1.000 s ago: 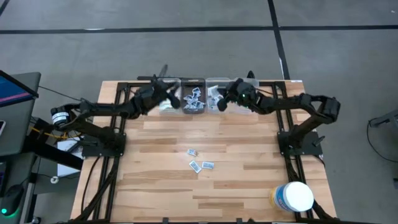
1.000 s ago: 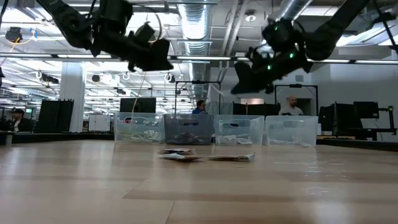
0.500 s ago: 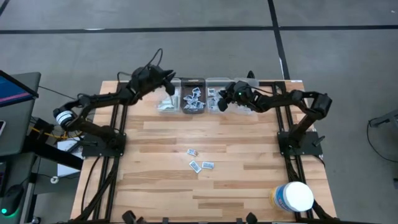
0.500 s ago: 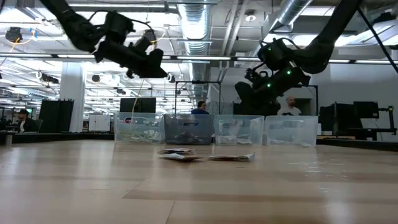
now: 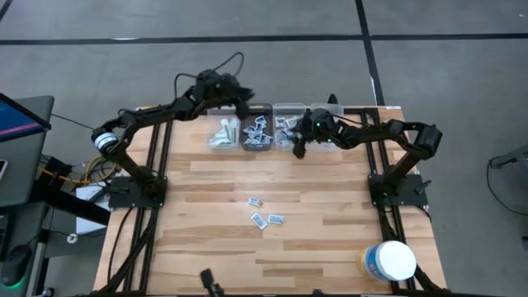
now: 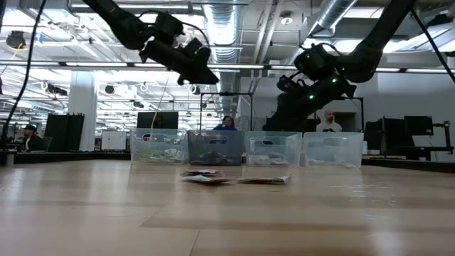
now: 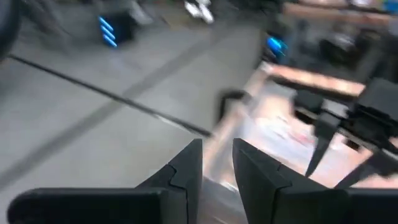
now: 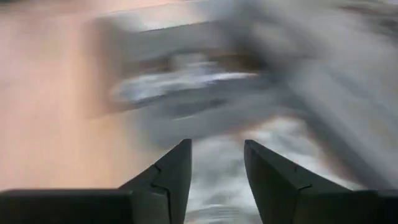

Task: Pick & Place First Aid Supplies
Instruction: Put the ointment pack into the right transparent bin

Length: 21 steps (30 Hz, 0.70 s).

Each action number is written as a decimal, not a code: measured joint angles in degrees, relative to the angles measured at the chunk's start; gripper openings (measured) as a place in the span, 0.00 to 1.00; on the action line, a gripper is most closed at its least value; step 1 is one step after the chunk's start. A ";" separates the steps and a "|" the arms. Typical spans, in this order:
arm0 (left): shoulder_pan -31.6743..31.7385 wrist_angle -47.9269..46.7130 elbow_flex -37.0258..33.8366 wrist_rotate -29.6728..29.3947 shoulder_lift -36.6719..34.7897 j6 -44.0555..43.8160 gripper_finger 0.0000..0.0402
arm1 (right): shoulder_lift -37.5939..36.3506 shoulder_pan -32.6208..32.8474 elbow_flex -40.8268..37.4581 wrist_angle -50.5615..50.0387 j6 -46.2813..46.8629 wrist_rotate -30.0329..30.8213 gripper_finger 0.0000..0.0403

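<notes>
Three small first aid packets [image 5: 266,214] lie flat on the wooden table's middle; the low view shows them as a flat cluster [image 6: 213,177]. More packets fill the clear bins [image 5: 257,132] in a row at the far edge. My left gripper [image 5: 247,97] hangs high over the far edge behind the bins, open and empty [image 7: 217,158]. My right gripper [image 5: 299,148] slants down over the third bin from the left [image 6: 272,148], open with nothing between its fingers [image 8: 217,158].
A large white round tub with a yellow label [image 5: 389,261] stands at the near right corner. The black arm mounts [image 5: 398,191] flank the table's left and right sides. Bare wood lies between the loose packets and the bins. People show in the room beyond.
My left gripper has risen from above the leftmost bin and swung toward the far edge and to the right, now beyond the bins. My right gripper has sunk a little toward the third bin. The loose packets have not moved.
</notes>
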 joint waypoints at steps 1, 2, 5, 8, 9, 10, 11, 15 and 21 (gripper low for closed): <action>-0.38 -3.03 1.14 1.77 0.63 -0.63 0.22 | -0.54 -0.38 -0.02 -1.35 -2.56 -6.50 0.35; -0.88 -6.09 2.57 3.46 1.38 -0.87 0.22 | -1.10 -0.98 -0.04 -2.08 -4.41 -13.14 0.34; -2.64 -15.74 6.44 6.62 2.42 0.49 0.22 | -2.39 -2.78 0.00 -2.34 -4.37 -26.78 0.30; -4.44 -21.11 10.20 6.39 2.72 4.42 0.22 | -2.87 -4.84 -0.04 -2.63 -2.78 -36.81 0.25; -4.72 -22.41 11.33 6.45 2.92 5.65 0.22 | -3.00 -5.12 -0.01 -2.38 -2.62 -39.53 0.24; -4.92 -23.70 12.37 6.41 3.17 6.68 0.22 | -3.05 -5.05 0.00 -2.45 -2.60 -41.22 0.23; -5.18 -25.06 13.35 6.24 3.41 7.57 0.22 | -3.02 -4.67 0.00 -2.64 -2.65 -41.83 0.23; -6.31 -28.28 15.48 5.81 3.68 7.35 0.22 | -3.00 -0.65 0.00 -3.88 -5.86 -38.94 0.21; -9.72 -29.84 15.47 6.00 3.79 3.30 0.22 | -2.98 6.69 -0.02 -10.27 -6.06 -33.73 0.22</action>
